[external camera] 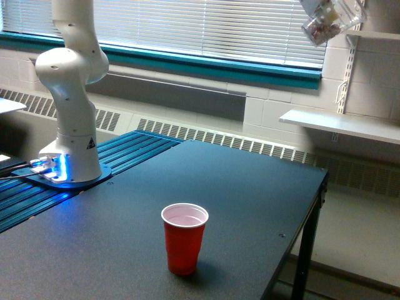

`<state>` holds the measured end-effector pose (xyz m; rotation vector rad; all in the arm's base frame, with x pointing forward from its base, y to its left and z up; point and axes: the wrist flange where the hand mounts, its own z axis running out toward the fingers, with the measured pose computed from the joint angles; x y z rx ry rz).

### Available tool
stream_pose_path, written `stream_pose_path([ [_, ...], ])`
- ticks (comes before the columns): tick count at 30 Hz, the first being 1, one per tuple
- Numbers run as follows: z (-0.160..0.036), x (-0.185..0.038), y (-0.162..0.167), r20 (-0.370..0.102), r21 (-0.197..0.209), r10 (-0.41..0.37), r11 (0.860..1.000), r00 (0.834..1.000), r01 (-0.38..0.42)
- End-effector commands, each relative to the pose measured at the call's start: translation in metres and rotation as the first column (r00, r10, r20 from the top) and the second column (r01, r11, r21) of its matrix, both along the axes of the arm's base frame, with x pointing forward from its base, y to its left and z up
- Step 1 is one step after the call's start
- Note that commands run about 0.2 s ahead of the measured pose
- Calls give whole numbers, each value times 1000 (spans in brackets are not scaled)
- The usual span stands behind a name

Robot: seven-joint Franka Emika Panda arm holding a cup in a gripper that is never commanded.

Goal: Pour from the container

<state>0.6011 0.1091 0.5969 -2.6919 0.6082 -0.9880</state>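
The container (pixel 331 24), a clear plastic cup with small brownish pieces inside, hangs tilted high in the air at the top right of the exterior view. My gripper (pixel 315 6) is shut on it; only a pale sliver of the gripper shows, as the top edge cuts off the rest. A red plastic cup (pixel 184 237) with a white inside stands upright on the dark table (pixel 250 187), near the front and well below and to the left of the container. It looks empty.
The arm's white base (pixel 69 125) is bolted at the table's left on a blue ribbed strip. The table's right edge (pixel 312 219) drops to the floor. White wall shelves (pixel 340 124) hang at the right, under the container.
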Motion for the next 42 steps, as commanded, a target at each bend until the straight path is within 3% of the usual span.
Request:
stream_pose_path([
  [1,14,-9,17,14,16,46,999,999,-47],
  [5,13,-19,11,-13,-34,27,999,1000,-27],
  [9,-1,-38,-9,-69,-56,5,998,998,-9],
  [15,-7,-69,-71,-105,-6,-100,995,989,100],
  [21,-13,-110,-137,-131,-28,-221,975,966,219],
  [24,-18,-132,-168,-140,-20,-282,959,949,283],
  [34,-80,-185,-254,-249,-1,-416,903,874,429],
  [42,-147,-229,-294,-365,13,-477,856,800,517],
])
